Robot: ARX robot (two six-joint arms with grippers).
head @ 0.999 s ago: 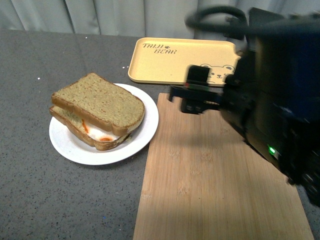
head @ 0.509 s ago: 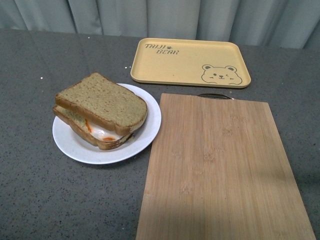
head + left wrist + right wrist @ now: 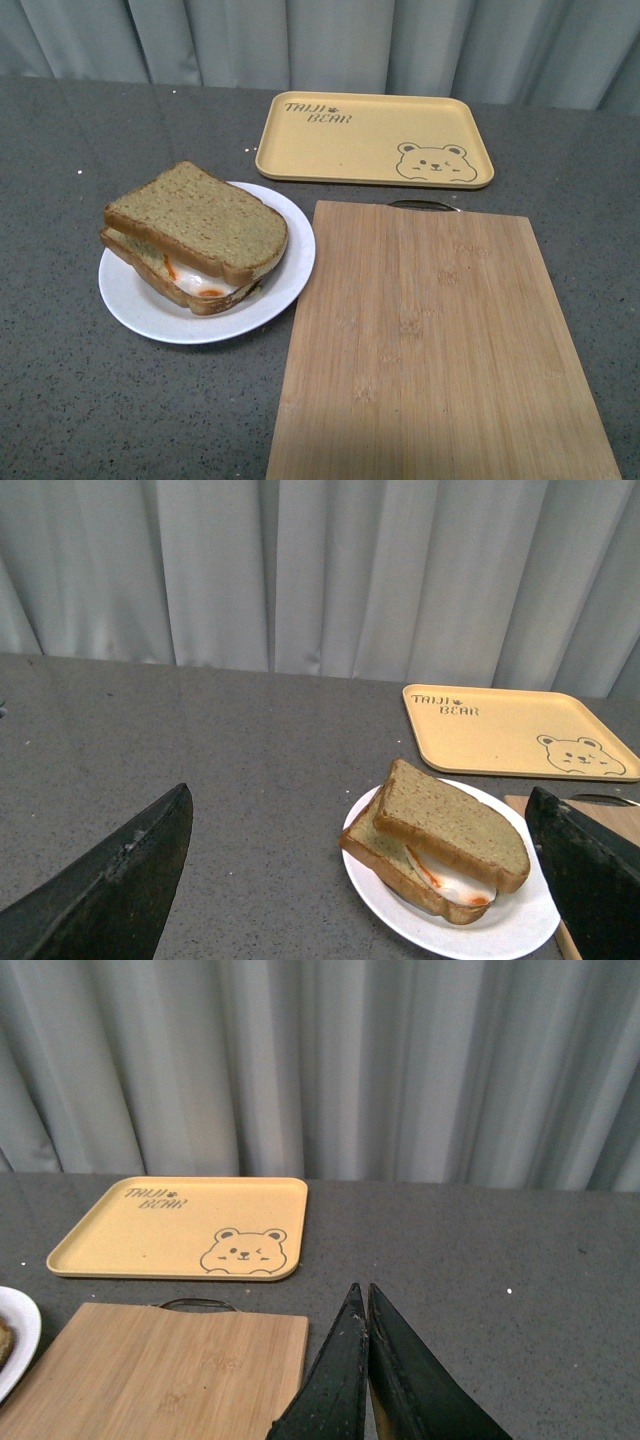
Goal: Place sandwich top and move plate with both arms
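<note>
Jaws on the left gripper (image 3: 360, 792) stand spread wide with nothing between them, and through the gap its wrist camera looks across at the food. Those on the right gripper (image 3: 363, 1292) are pressed tip to tip, holding nothing, above the speckled grey table (image 3: 520, 1290) beside the board.

Neither arm shows in the front view now. 1 second ago a black arm, blurred, filled the right side of that view above the pale rectangular bamboo cutting board (image 3: 430, 340). By 0.5 seconds ago it was gone, and the board lies bare.

The plain tan-brown wholemeal slice with darker crust, the sandwich top (image 3: 195, 218), has not shifted in that time. It rests a little askew on the lower bread slice (image 3: 195, 300), with white egg and red sauce peeking out between the 2. Both sit on the small round white shallow plate (image 3: 135, 305), whose rim comes right up to the board's left edge. I cannot tell whether they touch. The rectangular yellow tray with a bear drawing (image 3: 370, 140) lies behind, apart from both.

To my eye the placing is done and the arm has pulled clear. Moving the plate with 2 arms remains, and the right gripper would need to open first.
</note>
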